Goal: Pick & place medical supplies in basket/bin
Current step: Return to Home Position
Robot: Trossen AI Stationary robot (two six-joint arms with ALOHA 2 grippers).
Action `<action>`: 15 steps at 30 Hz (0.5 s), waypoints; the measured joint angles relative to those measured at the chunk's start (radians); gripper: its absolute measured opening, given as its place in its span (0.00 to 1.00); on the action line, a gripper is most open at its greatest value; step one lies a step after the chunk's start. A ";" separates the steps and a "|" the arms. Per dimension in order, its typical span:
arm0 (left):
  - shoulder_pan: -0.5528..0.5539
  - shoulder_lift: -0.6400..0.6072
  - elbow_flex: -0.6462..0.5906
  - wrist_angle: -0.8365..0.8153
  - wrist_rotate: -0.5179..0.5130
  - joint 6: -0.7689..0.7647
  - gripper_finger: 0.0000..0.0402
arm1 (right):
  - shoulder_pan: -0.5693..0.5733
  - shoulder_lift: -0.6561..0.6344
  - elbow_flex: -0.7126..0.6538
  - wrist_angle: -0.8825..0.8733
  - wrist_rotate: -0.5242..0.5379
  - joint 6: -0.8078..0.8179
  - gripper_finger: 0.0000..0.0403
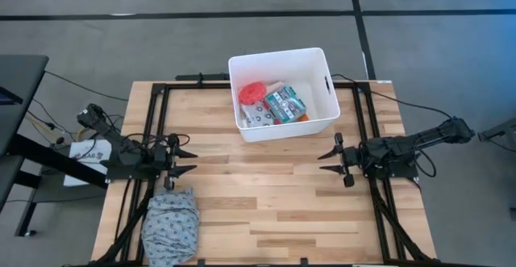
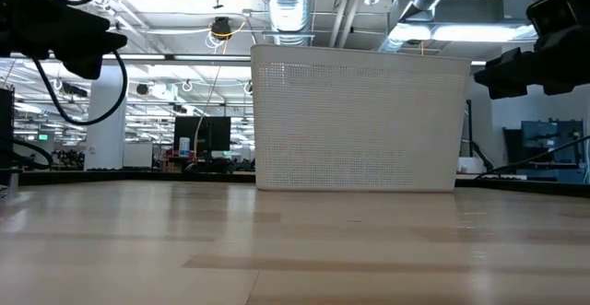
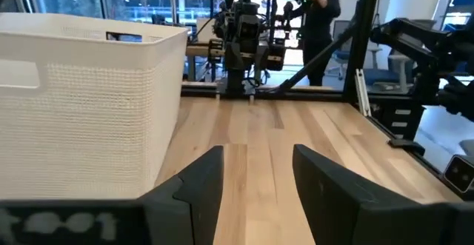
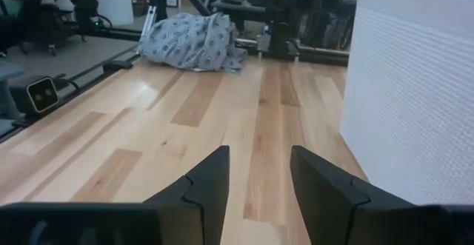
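The white tub (image 1: pixel 322 65) stands at the table's far middle; it also shows in the low view (image 2: pixel 359 121), the left wrist view (image 3: pixel 81 104) and the right wrist view (image 4: pixel 415 89). Inside it lie a pink round disc (image 1: pixel 251 92), a green-and-red box (image 1: pixel 285 103), a white packet with black print (image 1: pixel 256 115) and an orange piece (image 1: pixel 303 118). My left gripper (image 1: pixel 192 160) hovers open at the table's left side, my right gripper (image 1: pixel 322 161) open at the right, both pointing toward the middle. Each is empty in its own wrist view (image 3: pixel 258 182) (image 4: pixel 259 175).
A grey patterned cloth bundle (image 1: pixel 171 225) lies at the near left corner, just on the near side of my left gripper, and shows in the right wrist view (image 4: pixel 194 43). Bare wooden tabletop (image 1: pixel 266 194) stretches between the two grippers. A person stands in the room beyond the table (image 3: pixel 318 15).
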 joint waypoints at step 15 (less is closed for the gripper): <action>0.000 0.000 -0.001 0.000 0.000 -0.002 0.38 | 0.000 0.000 0.000 0.000 0.000 0.000 0.35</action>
